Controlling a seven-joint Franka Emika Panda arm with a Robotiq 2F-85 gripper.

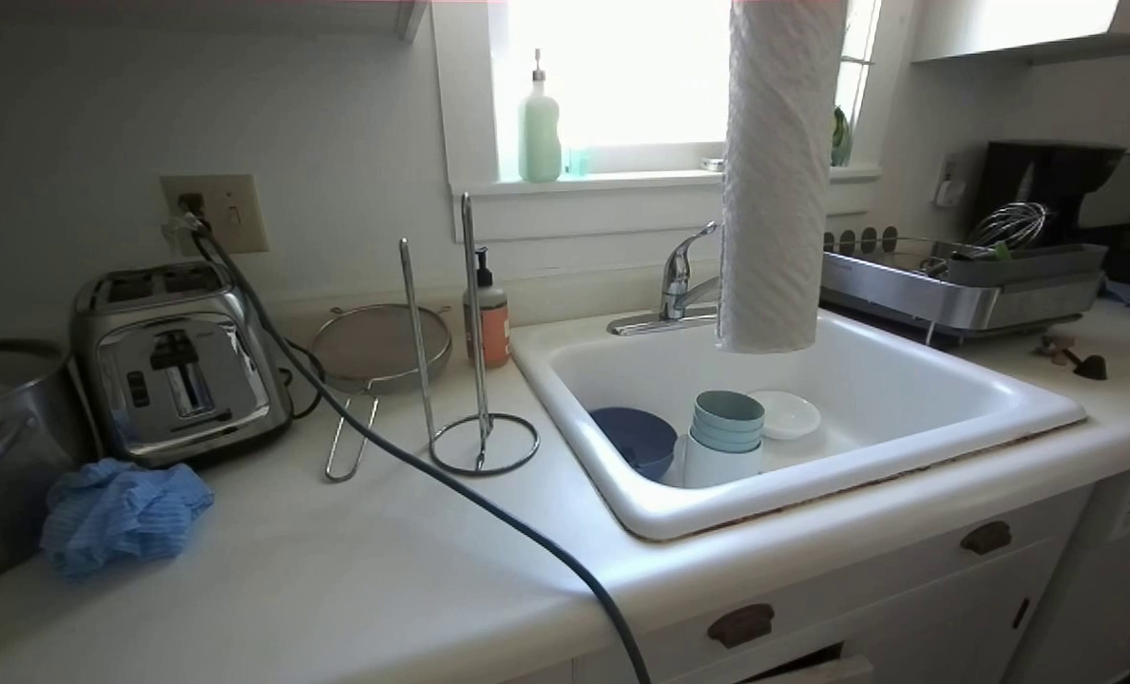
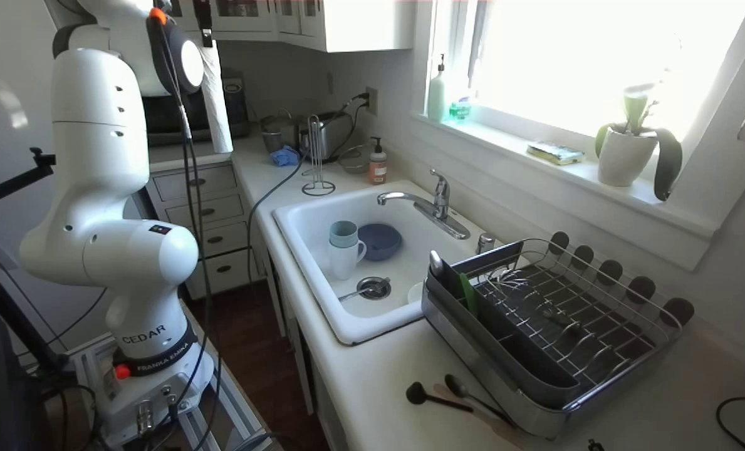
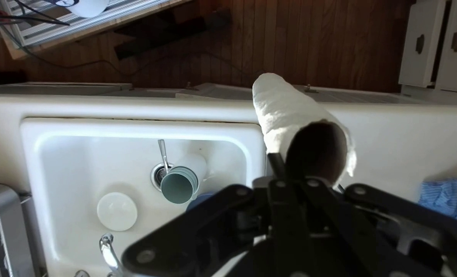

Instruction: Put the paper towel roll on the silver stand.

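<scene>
The paper towel roll (image 1: 778, 180) is a slim white cylinder hanging roughly upright in the air, in front of the sink in an exterior view. It also hangs, slightly tilted, below the gripper (image 2: 206, 34) in an exterior view (image 2: 216, 100). In the wrist view my gripper (image 3: 286, 165) is shut on the wall of the roll (image 3: 286, 111) at its top end, with one dark finger outside and the other seemingly inside the open tube. The silver stand (image 1: 475, 313) stands upright and bare on the counter left of the sink; it also shows in an exterior view (image 2: 316, 150). The wrist view does not show the stand.
The sink (image 1: 579, 475) holds cups, a bowl and a plate. Near the stand are a strainer (image 1: 384, 347), an orange soap bottle (image 1: 488, 323), a toaster (image 1: 184, 370) and a blue cloth (image 1: 123, 513). A dark cord (image 1: 526, 532) crosses the counter. The faucet (image 2: 441, 197) rises behind the sink.
</scene>
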